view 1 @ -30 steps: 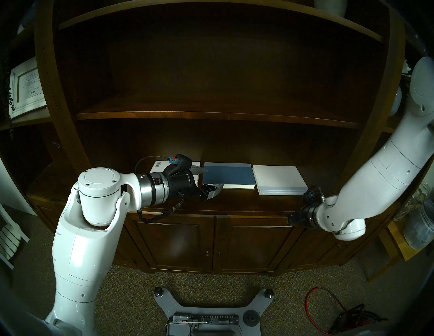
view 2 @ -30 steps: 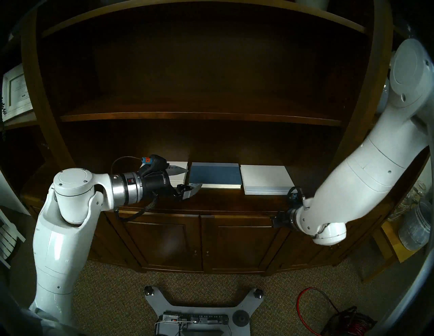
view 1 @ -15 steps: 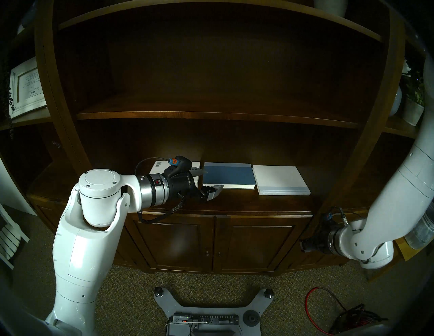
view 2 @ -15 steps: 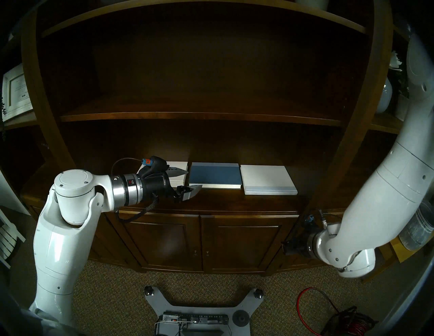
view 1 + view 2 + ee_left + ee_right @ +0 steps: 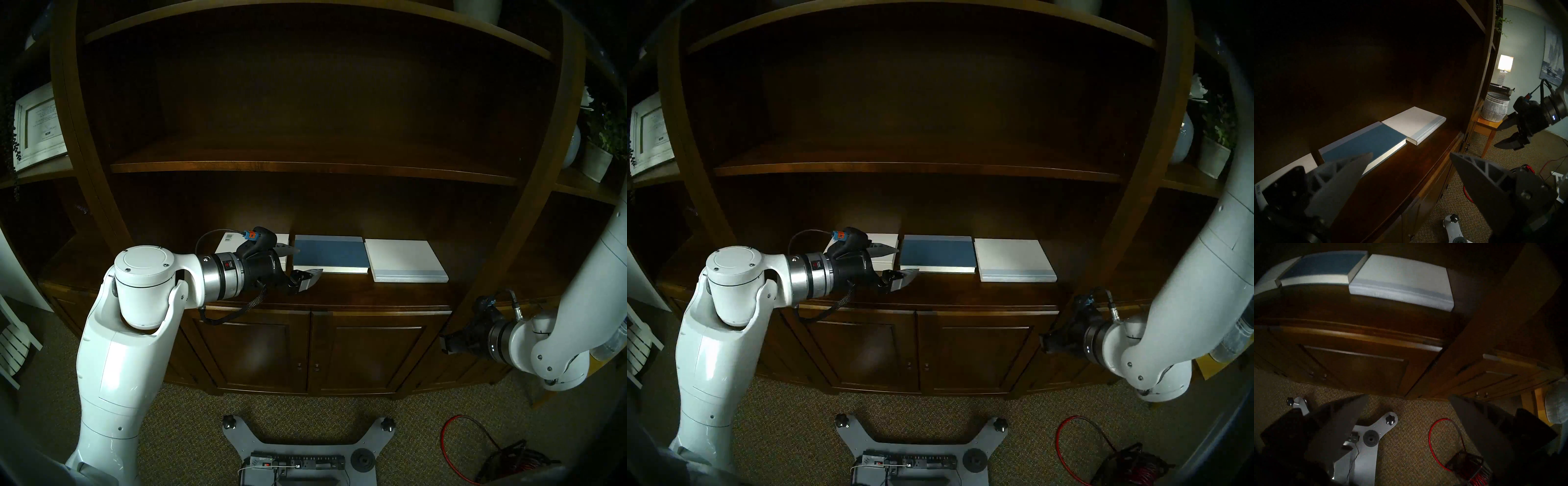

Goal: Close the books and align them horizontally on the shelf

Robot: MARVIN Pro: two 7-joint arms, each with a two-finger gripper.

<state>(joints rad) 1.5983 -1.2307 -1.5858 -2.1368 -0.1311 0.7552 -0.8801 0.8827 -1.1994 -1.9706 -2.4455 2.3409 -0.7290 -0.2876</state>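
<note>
Three closed books point(image 5: 331, 254) on shelf point(image 5: 339, 295)

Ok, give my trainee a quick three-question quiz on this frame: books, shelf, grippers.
1. True or false: all three books lie closed and flat on the shelf.
2. Which book sits in the middle? A) white barcode book B) blue book C) large white book
3. Fill in: the left gripper is ____ and holds nothing; the right gripper hangs off the shelf.

Key: 1 true; 2 B; 3 open.
</note>
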